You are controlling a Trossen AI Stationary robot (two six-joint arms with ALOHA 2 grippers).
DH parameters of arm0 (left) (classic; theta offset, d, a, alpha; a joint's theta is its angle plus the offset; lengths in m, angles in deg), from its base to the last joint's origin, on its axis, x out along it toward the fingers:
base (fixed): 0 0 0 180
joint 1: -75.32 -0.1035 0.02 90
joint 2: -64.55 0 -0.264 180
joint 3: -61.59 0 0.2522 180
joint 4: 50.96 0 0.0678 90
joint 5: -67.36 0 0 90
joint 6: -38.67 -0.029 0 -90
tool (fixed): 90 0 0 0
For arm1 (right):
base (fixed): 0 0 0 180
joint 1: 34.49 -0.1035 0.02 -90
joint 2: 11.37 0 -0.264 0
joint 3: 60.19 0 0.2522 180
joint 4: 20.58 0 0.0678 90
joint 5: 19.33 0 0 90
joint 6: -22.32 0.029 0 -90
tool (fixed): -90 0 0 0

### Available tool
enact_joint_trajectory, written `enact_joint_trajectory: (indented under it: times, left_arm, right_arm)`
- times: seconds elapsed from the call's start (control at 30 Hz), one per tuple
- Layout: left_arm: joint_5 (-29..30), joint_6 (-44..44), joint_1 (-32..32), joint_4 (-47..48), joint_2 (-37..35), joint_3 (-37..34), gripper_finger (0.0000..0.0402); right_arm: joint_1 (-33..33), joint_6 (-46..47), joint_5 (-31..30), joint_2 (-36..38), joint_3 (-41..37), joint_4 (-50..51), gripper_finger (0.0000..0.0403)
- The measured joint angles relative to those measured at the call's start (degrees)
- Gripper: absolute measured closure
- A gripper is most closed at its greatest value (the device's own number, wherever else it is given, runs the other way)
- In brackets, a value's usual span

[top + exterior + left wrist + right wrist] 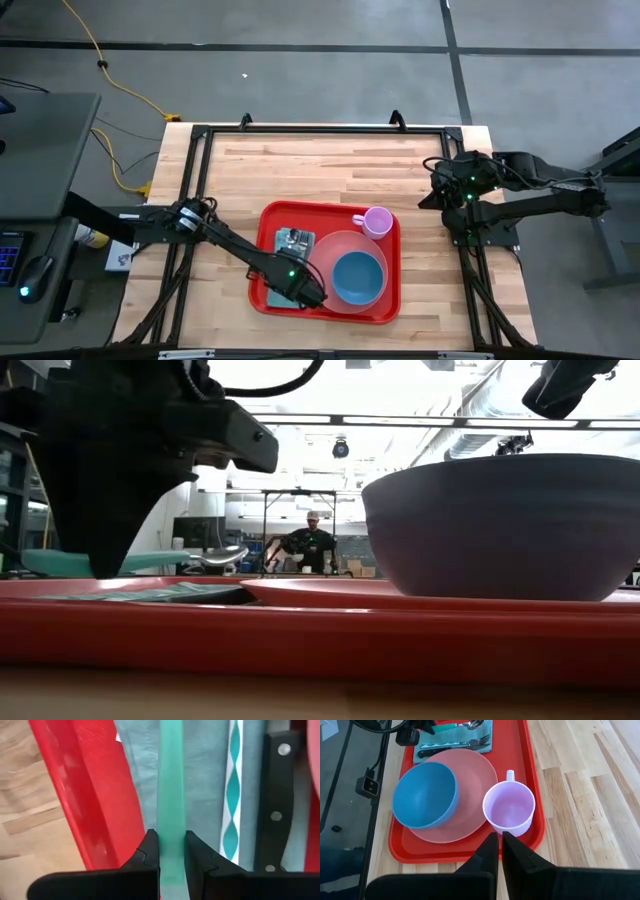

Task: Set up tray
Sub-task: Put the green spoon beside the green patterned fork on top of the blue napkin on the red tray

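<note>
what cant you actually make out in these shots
- Head of the teal utensil held by the left end effector: cut off by the left wrist view's edge.
- Inside of the blue bowl: low view sees only its wall.
- Black knife blade: only partly in view.

plate (470, 800): pink, round | bowl (424, 795): blue, resting on plate | mug (509, 810): lilac, upright, touching plate edge | napkin (210, 785): teal-grey, flat | fork (479, 741): on napkin | black-handled knife (275, 805): on napkin | desk (330, 175): pale wood | person (311, 545): far back in room
</note>
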State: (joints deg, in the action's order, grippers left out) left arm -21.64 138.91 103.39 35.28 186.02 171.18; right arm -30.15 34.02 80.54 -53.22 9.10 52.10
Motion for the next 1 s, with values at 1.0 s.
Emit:
enact_joint_trajectory:
  times: [1.0]
  left_arm:
    - [-2.4, 0.0, 0.1, -8.2, -0.1, -4.0, 0.0336]
  right_arm:
    - [0.0, -0.2, -0.2, 2.3, 0.0, 1.4, 0.0403]
